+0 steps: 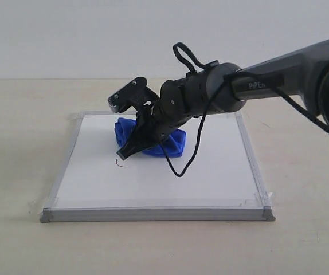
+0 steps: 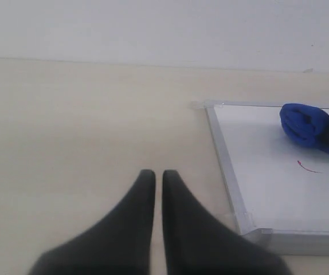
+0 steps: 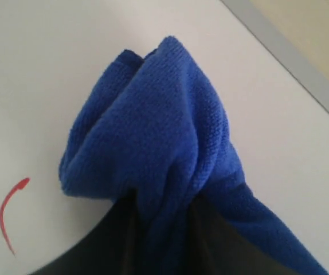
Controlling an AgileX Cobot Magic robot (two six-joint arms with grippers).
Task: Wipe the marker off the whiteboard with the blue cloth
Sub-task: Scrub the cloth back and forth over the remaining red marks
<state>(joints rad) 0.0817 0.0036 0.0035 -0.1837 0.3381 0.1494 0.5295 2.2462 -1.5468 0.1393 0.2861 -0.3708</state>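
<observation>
The whiteboard (image 1: 210, 172) lies flat on the table, grey-framed. Only a short curved red stroke of the marker (image 1: 118, 164) shows on it. Just behind that stroke sits the bunched blue cloth (image 1: 173, 143), pressed on the board. My right gripper (image 1: 133, 144) reaches in from the right and is shut on the cloth. In the right wrist view the blue cloth (image 3: 153, 126) bulges out between the dark fingers (image 3: 222, 240) of the right gripper (image 3: 161, 215), with the marker (image 3: 7, 217) beside it. My left gripper (image 2: 154, 175) is shut and empty, over bare table beside the whiteboard (image 2: 262, 166).
A black cable (image 1: 183, 169) loops down from the right arm over the board. The board's grey frame (image 2: 227, 166) and taped corner (image 2: 245, 220) lie close to the left gripper. Beige table (image 1: 15, 143) surrounds the board on all sides.
</observation>
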